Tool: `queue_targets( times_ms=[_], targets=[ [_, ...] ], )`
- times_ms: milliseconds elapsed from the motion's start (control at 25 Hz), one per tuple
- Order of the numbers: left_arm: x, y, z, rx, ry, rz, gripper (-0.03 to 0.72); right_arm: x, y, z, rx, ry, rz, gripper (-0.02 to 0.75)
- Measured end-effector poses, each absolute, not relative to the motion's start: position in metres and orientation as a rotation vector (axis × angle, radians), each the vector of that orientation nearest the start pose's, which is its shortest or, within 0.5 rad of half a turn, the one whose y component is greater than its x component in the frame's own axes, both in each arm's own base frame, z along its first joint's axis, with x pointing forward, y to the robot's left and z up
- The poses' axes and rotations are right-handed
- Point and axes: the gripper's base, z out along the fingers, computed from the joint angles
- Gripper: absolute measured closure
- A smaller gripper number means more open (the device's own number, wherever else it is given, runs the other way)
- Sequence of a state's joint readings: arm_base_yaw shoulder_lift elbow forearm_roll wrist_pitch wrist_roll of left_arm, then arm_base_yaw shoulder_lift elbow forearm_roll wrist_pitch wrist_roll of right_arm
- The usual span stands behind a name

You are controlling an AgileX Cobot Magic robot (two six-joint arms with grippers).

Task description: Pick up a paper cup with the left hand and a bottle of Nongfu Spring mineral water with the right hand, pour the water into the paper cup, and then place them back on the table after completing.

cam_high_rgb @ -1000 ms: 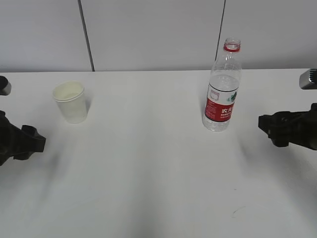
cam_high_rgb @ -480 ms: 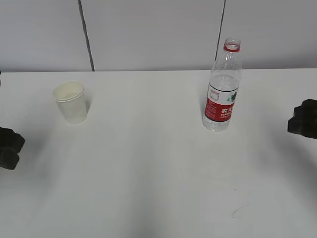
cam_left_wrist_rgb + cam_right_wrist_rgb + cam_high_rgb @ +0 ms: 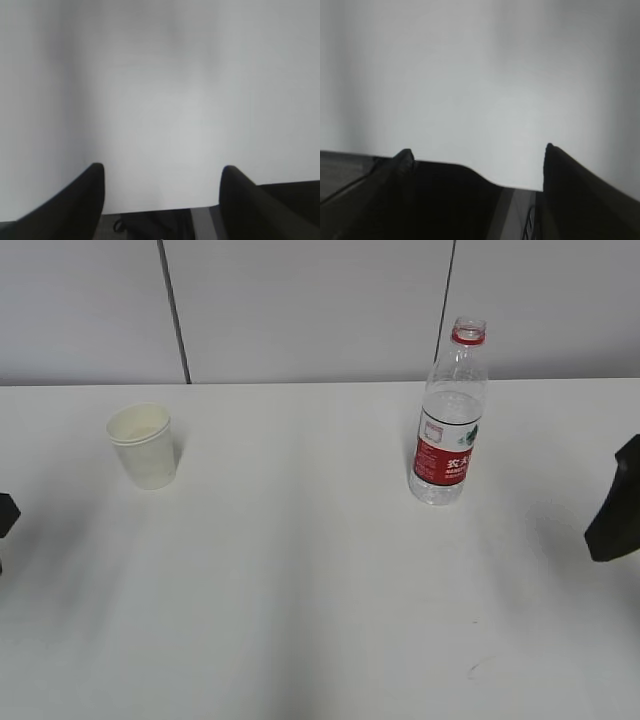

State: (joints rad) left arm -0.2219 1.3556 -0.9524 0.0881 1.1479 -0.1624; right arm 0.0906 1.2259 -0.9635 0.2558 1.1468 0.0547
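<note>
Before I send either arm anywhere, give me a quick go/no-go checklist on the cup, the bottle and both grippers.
1. White paper cup upright on the white table: ok.
2. Clear plastic water bottle with the red label upright, apart from the cup: ok.
3. Bottle cap off for pouring: ok, the neck looks open with only the red ring showing.
4. Left gripper open and holding nothing: ok, fingers spread over bare table.
5. Right gripper open and holding nothing: ok.
6. Whether the cup already holds water: cannot tell.
</note>
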Motion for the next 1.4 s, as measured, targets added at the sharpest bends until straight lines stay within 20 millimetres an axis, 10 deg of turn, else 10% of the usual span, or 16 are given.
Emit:
queue_targets(
  times_ms=[760,1400],
  targets=[
    [0.196,-0.046,0.293,0.105,2.952,-0.076,0.241,0.198,0.03,0.32,-0.031,2.85,0.227,0.151],
    [0.079,-0.019,0.326,0.097,2.586,-0.159,0.241,0.083,0.019,0.339,-0.17,2.535,0.197,0.151]
  ],
)
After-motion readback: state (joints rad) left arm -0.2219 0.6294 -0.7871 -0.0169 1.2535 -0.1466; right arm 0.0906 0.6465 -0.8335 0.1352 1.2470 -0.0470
